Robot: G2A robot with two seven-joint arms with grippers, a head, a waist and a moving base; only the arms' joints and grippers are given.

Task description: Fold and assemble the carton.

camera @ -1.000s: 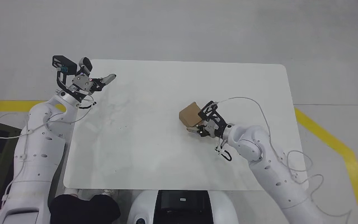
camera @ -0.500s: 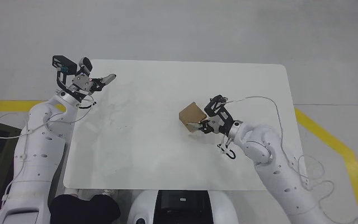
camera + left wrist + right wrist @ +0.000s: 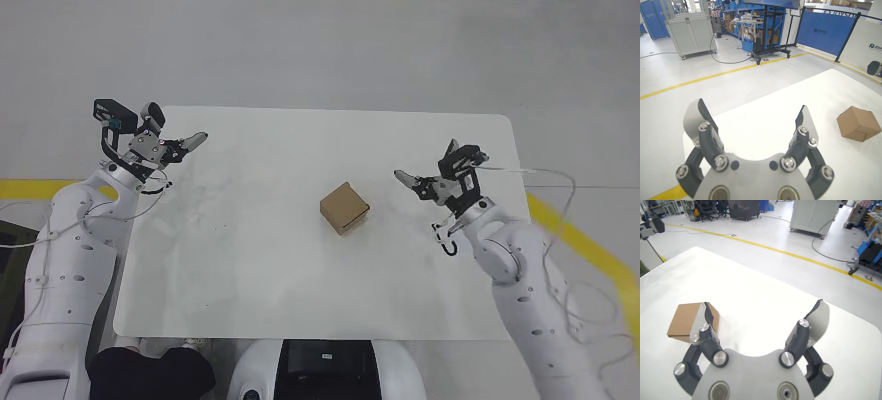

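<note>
Hovering well clear of the carton [image 3: 344, 207]: left tool [image 3: 751, 108], right tool [image 3: 762, 306], both splayed.

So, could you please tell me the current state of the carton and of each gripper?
carton: folded shut into a box, resting on the table, nothing holding it.
left gripper: fingers open, empty.
right gripper: fingers open, empty, apart from the carton.

Carton [image 3: 345, 208] plain brown — table [image 3: 250, 270] white; floor line [image 3: 30, 187] yellow; left pincer [image 3: 752, 108] silver, pads [image 3: 709, 118] ribbed black.
</note>
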